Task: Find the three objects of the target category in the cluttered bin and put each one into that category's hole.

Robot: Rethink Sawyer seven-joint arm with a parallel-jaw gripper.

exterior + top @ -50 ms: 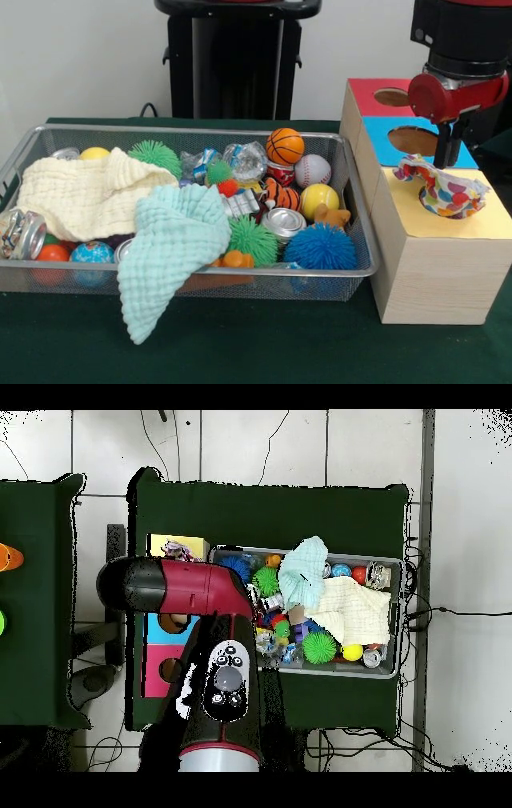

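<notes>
Scanning from the left, I see the wire bin [352,172] crowded: a cream cloth [84,192], a mint cloth [172,240] spilling over the near rim, balls and cans. To its right stands the wooden box [436,276]. A patterned cloth [444,192] sits bunched in the yellow section's hole [448,214], only partly in. My pincer [450,152] hangs just above it; it is closed. I judge this the drop-off step; next the cloth needs pushing fully through.
</notes>
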